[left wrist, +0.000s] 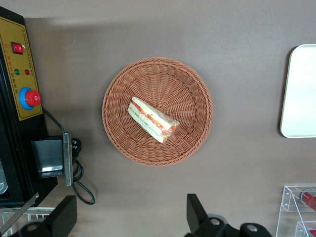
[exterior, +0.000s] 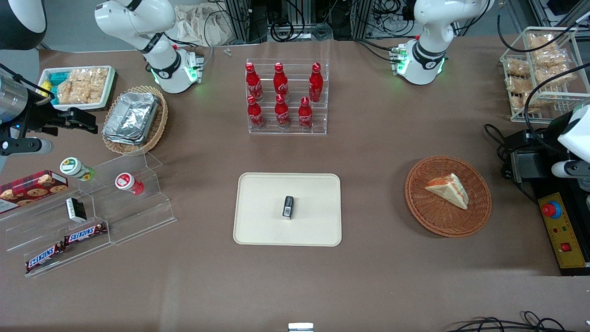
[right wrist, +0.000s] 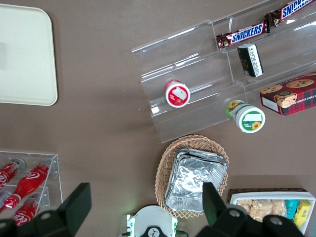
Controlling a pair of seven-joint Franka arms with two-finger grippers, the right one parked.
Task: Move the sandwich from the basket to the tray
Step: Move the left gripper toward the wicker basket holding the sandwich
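One sandwich (exterior: 448,189) waits in basket (exterior: 447,196), right of frame; tool (left wrist: 129,217) wide open, empty, high above.
Drop straight down, pinch the wedge's long sides, then carry to tray (exterior: 258,221).

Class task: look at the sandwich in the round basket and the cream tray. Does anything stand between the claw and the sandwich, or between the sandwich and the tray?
Nothing visible blocks either path. The open claw hangs above the basket, the sandwich uncovered. Bare tabletop separates basket and tray. A small black object lies mid-tray, leaving room around it.

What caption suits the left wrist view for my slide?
Open gripper hovers above the sandwich lying in the basket.
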